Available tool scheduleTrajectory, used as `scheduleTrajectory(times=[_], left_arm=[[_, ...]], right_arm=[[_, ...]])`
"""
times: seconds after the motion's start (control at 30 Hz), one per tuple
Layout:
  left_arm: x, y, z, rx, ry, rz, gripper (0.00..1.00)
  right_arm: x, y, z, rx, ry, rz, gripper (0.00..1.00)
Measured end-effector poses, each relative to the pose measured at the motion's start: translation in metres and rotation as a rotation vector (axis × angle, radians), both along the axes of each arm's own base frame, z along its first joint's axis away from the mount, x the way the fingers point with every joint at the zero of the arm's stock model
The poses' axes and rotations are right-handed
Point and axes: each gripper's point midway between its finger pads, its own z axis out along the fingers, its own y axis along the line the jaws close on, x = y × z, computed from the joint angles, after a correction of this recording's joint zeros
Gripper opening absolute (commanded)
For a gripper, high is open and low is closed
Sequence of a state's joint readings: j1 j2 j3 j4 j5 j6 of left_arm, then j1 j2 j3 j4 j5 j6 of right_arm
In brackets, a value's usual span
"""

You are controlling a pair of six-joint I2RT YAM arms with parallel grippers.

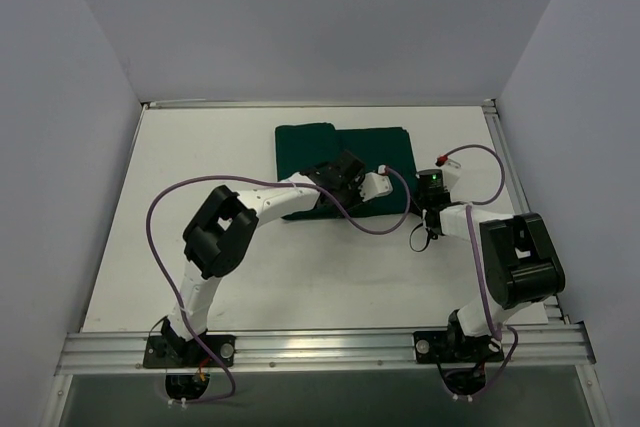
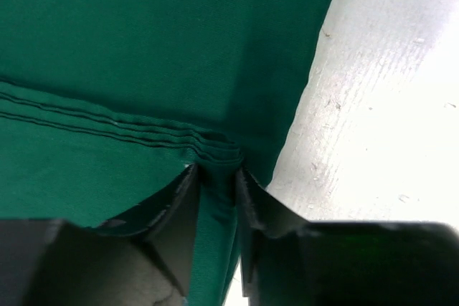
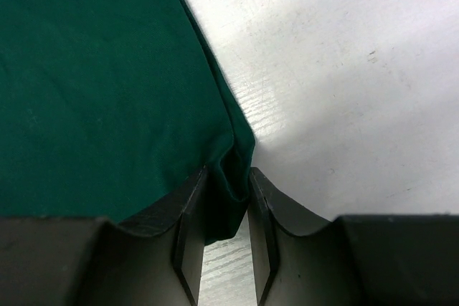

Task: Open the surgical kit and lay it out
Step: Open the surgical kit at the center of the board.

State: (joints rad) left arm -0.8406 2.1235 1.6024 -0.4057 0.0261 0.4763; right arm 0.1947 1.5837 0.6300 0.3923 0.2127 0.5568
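The table (image 1: 180, 157) lies open at the left of the frame; a purple cable loops across the middle, over the green wrap (image 1: 345, 147).

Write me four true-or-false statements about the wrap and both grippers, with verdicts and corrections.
1. The green cloth wrap lies on the white table. True.
2. A steel tray stands uncovered beside the wrap. False: no tray shows; only folded cloth is visible.
3. A corner of the wrap sits between the fingers of the right gripper. True.
4. The left gripper hangs over bare table. False: it pinches the wrap's stacked folded edge.
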Motion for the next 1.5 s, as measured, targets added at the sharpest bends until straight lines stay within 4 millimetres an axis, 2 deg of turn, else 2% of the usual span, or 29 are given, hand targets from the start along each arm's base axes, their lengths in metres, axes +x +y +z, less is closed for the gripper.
scheduleTrajectory(times=[0.13,0.27,0.3,0.4,0.47,0.57,0.63,0.7,0.77,0.83,0.87,0.93,1.07,1.17,1.27,1.5], left_arm=[[0.001,0.0,0.001,0.0,-0.005,0.008,0.31],[0.0,0.0,0.001,-0.009,0.005,0.024,0.14],[0.0,0.0,0.002,-0.013,0.007,0.029,0.1],[0.002,0.001,0.008,-0.041,0.026,0.062,0.02],[0.002,0.003,0.017,-0.075,0.047,0.092,0.02],[0.01,0.016,0.045,-0.171,0.079,0.168,0.02],[0.021,0.038,0.073,-0.256,0.085,0.245,0.02],[0.036,0.074,0.103,-0.349,0.081,0.345,0.03],[0.055,0.123,0.128,-0.437,0.056,0.467,0.03],[0.07,0.179,0.141,-0.492,0.026,0.601,0.05],[0.075,0.21,0.139,-0.506,0.023,0.675,0.05],[0.073,0.25,0.125,-0.503,0.045,0.778,0.06],[0.053,0.294,0.079,-0.459,0.156,0.901,0.11],[0.035,0.32,0.053,-0.417,0.24,0.962,0.13],[0.02,0.339,0.036,-0.383,0.311,1.001,0.14],[-0.004,0.357,0.017,-0.314,0.372,1.013,0.27]], right_arm=[[0.0,0.0,0.0,0.011,-0.004,0.0,0.22],[-0.001,0.001,-0.002,0.019,-0.003,0.002,0.13],[-0.001,0.001,-0.003,0.02,-0.003,0.002,0.08],[-0.002,0.001,-0.003,0.023,-0.003,-0.001,0.0],[-0.002,0.001,-0.003,0.024,-0.004,-0.001,0.0],[-0.006,-0.001,-0.002,0.025,-0.002,-0.003,0.0],[-0.009,-0.001,-0.001,0.026,-0.001,0.003,0.0],[-0.012,-0.001,0.001,0.027,0.0,0.009,0.0],[-0.014,0.0,0.002,0.027,-0.001,0.015,0.0],[-0.015,0.0,0.002,0.026,0.0,0.021,0.0],[-0.016,0.0,0.002,0.026,0.002,0.023,0.0],[-0.017,0.001,0.001,0.027,0.005,0.027,0.0],[-0.019,0.001,-0.001,0.031,0.011,0.033,0.0],[-0.019,0.002,-0.001,0.031,0.012,0.036,0.0],[-0.019,0.002,-0.001,0.033,0.013,0.039,0.0],[-0.021,0.003,-0.002,0.036,0.02,0.045,0.0]])
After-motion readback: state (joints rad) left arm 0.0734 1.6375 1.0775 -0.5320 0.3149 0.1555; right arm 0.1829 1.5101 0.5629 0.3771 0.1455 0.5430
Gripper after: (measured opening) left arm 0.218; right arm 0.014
